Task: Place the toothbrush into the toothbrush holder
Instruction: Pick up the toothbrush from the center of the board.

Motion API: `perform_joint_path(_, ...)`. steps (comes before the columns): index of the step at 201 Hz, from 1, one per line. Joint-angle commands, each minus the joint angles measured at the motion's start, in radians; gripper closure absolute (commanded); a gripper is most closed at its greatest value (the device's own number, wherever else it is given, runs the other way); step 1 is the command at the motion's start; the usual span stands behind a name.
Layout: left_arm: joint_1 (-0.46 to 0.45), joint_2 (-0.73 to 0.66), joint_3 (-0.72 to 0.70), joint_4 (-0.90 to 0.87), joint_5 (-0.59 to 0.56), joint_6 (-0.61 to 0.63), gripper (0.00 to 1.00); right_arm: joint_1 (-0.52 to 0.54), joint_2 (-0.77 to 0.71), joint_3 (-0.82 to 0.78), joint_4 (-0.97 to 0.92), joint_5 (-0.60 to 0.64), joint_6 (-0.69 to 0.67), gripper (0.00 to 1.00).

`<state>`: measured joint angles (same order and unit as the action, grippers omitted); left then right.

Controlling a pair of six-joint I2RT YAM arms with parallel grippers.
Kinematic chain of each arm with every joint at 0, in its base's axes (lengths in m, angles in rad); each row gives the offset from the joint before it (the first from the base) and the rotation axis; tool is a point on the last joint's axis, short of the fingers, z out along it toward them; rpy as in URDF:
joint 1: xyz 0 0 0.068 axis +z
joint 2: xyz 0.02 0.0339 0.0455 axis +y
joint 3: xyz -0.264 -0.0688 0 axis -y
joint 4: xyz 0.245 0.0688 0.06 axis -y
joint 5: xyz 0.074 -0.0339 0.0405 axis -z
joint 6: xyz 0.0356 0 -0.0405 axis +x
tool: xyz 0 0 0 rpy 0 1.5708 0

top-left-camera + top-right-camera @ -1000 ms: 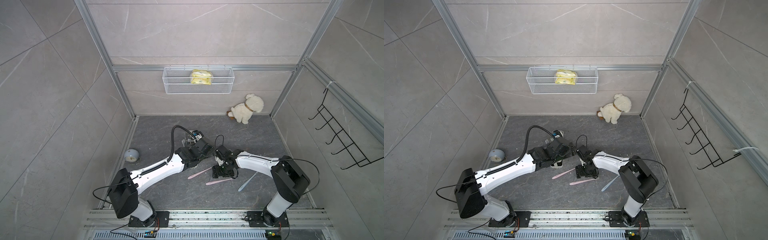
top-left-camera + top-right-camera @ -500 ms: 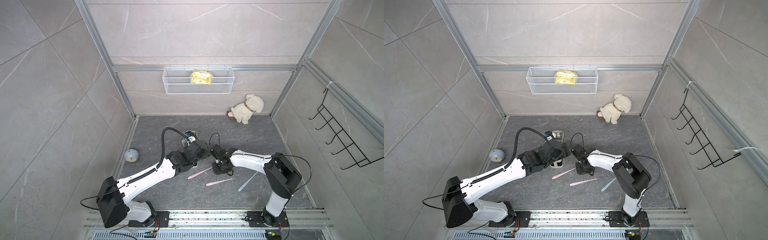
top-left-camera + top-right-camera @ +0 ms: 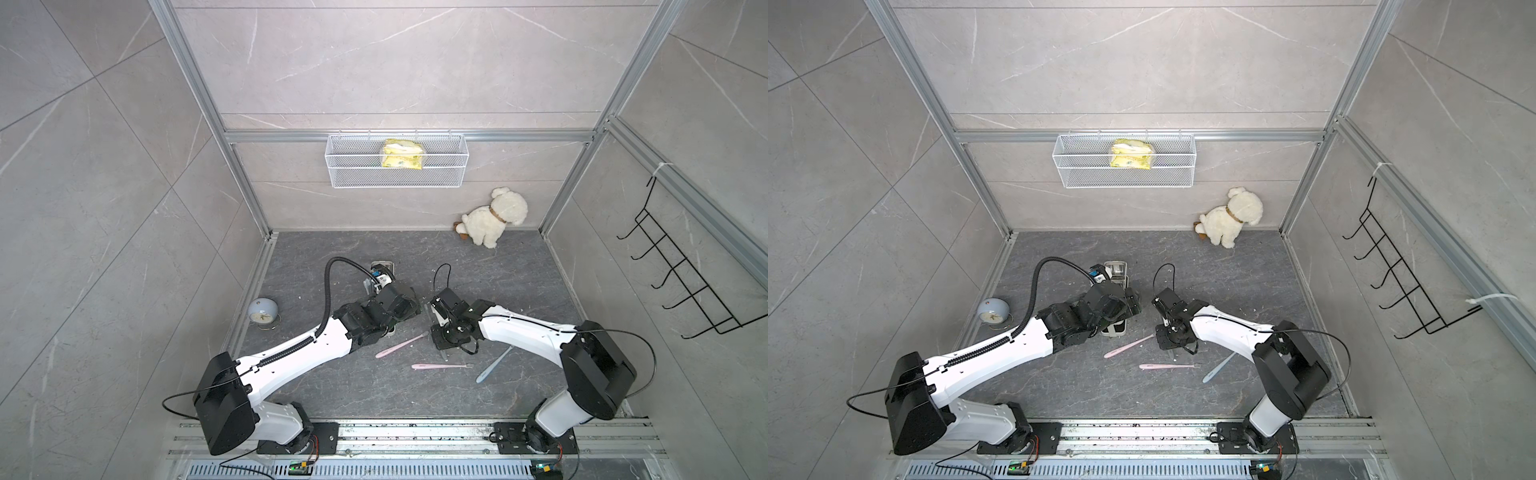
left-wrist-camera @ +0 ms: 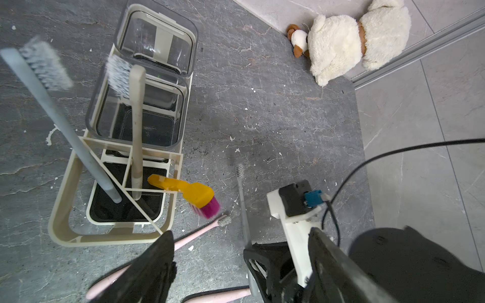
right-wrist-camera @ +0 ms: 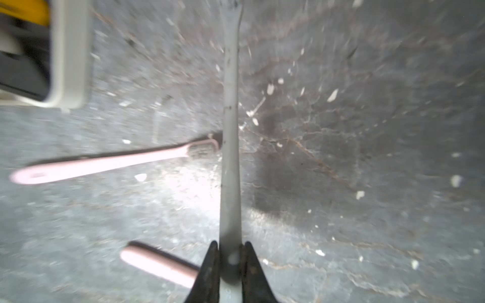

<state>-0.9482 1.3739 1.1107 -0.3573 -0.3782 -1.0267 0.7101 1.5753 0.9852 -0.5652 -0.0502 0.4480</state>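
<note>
Grey tiled walls close in a dark stone-patterned counter (image 3: pixel 519 291). On the back wall, at 12 o'clock, hangs one white wire basket (image 3: pixel 397 178) with one yellow packet (image 3: pixel 402 153) in it. One plush dog (image 3: pixel 494 220) lies at 1 o'clock and one small alarm clock (image 3: pixel 262 313) sits at 9 o'clock.

The one toothbrush holder (image 3: pixel 1117 330) stands near the middle of the counter, partly under the left arm. It carries two clear cups (image 4: pixel 181 39) and three upright brushes: one grey-blue (image 4: pixel 60 118), one cream (image 4: pixel 137 131) and one yellow with pink bristles (image 4: pixel 189 190).

The left gripper (image 4: pixel 238 236) hangs released above the holder's near end and holds nothing.

At 3 o'clock of that end, apart from the holder, the right gripper (image 5: pixel 230 244) is clenched on the handle of one grey toothbrush (image 5: pixel 230 131). I cannot tell whether the brush is clear of the counter.

Three more lie loose on the counter. Two pink toothbrushes (image 3: pixel 401 345) are at 5 o'clock of the holder, and one light-blue toothbrush (image 3: pixel 494 365) is farther out at 4 o'clock.
</note>
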Motion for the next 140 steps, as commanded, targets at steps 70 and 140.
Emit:
perform_joint_path(70, 0.003, 0.147, 0.133, 0.077, 0.091, -0.015, 0.18, 0.001, -0.23, 0.002, -0.061, -0.092, -0.013, 0.84)
perform_joint_path(140, 0.039, 0.232, 0.159, 0.127, 0.147, -0.04, 0.18, 0.001, -0.312, 0.016, -0.062, -0.153, 0.018, 0.84)
